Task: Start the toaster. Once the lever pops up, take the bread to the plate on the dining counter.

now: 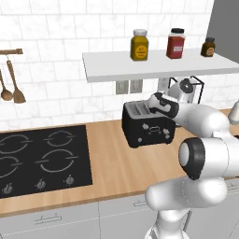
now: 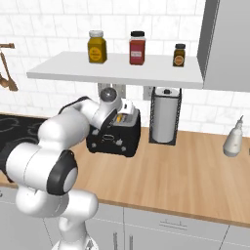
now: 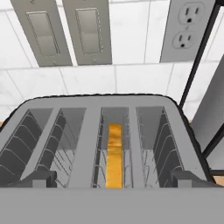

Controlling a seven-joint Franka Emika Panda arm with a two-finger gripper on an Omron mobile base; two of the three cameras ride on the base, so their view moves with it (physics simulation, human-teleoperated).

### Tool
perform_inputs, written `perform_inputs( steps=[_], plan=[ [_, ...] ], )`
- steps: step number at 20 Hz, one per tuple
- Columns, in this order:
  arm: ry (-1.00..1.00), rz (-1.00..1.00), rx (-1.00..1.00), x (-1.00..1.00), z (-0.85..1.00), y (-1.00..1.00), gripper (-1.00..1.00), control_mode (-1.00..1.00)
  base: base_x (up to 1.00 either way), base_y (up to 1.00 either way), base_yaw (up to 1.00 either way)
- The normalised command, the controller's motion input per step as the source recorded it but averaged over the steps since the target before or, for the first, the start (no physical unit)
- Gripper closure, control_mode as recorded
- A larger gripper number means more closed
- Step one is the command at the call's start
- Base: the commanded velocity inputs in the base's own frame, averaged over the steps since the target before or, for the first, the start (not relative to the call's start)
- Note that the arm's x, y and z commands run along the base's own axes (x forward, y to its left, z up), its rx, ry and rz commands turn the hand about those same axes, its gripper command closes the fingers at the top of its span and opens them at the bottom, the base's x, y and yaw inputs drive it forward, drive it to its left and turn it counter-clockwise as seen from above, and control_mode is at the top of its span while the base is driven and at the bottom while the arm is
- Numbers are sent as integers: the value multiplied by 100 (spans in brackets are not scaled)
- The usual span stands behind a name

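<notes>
The black toaster [image 1: 148, 125] sits on the wood worktop [image 1: 116, 163] under the shelf [image 1: 158, 65], its right side hidden behind the arm. The gripper [image 3: 112, 178] hangs right over the slots, fingers spread wide, holding nothing. Down in one slot the bread [image 3: 114, 155] shows just as a tan-orange strip, the rest sunk from sight. The paper-towel holder [image 2: 165, 114] stands just beside the toaster.

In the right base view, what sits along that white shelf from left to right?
Yellow jar → red jar → small dark brown jar, all standing on the white shelf.
</notes>
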Motion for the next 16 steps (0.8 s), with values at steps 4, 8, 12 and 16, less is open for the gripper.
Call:
perform_inputs(
  steps=[4,8,12,16],
  plan=[
    [0,0,0,2,-28,0,-100,-100,0,0,0],
    [0,0,0,5,-23,0,-100,-100,0,0,0],
    [0,-1,0,1,-13,0,-100,-100,0,0,0],
    [0,-1,0,0,-9,0,-100,-100,0,0,0]
  ],
)
